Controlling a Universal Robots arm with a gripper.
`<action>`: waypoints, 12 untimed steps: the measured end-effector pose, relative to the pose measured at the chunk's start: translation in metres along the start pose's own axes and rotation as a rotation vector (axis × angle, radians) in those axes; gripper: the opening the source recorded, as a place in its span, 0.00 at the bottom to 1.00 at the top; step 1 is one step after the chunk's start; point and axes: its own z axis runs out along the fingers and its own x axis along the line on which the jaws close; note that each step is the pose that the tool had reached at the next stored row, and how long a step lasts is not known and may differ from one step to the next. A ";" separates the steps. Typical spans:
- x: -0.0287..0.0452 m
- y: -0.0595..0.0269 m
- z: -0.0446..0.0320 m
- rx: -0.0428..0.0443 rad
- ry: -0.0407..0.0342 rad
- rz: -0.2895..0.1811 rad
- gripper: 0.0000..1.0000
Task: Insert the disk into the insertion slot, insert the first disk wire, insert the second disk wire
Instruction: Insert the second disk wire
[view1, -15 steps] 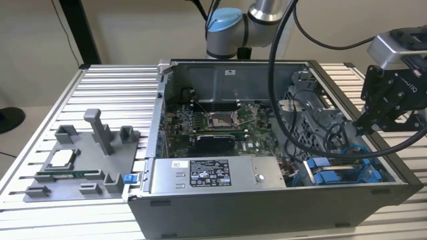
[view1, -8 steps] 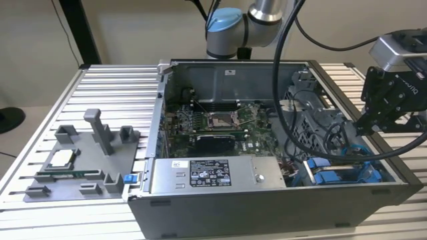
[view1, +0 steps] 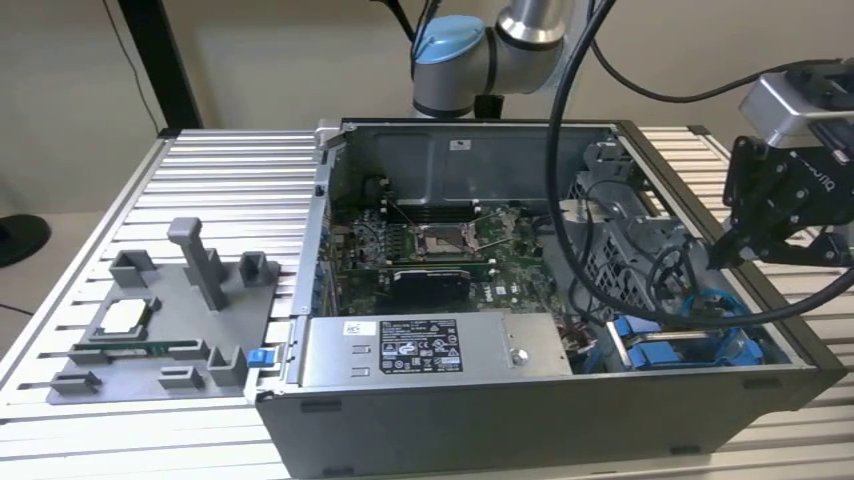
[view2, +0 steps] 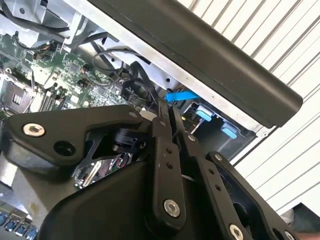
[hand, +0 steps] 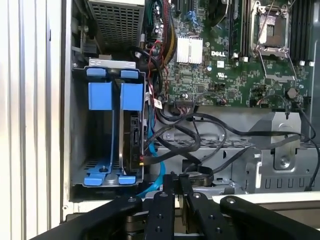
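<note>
Black two-finger gripper (hand: 177, 176): fingers pinched together, contents unclear. Silver blue-framed disk (hand: 131, 132) seated in grey metal drive cage (hand: 80, 130), just ahead, long axis running away from fingertips.

Obscured items: drive-cage corner of the case.

Exterior view, lower right of frame: the disk (view1: 657, 352) shows only as scraps of blue carrier between cables and the case (view1: 534, 420) wall, with its metal face and label hidden. The frame's right edge cuts the tool (view1: 734, 255) housing, and the top edge cuts the arm (view1: 501, 40). First wrist view: the disk (hand: 134, 142) is seen edge-on in its cage, label face hidden. The black wire (hand: 170, 147) meets the disk's edge, but the plug is too small to judge seating. The blue wire (hand: 155, 184) passes behind the tool (hand: 176, 176), so its end is hidden. Second wrist view: the tool (view2: 167, 107) body covers most of the cage.
</note>
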 end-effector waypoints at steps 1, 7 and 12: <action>0.0000 0.0009 -0.0026 0.0000 -0.0006 0.000 0.00; 0.0003 0.0176 -0.0134 0.0000 -0.0091 0.000 0.00; 0.0054 0.0360 -0.0161 0.0000 -0.0101 0.000 0.00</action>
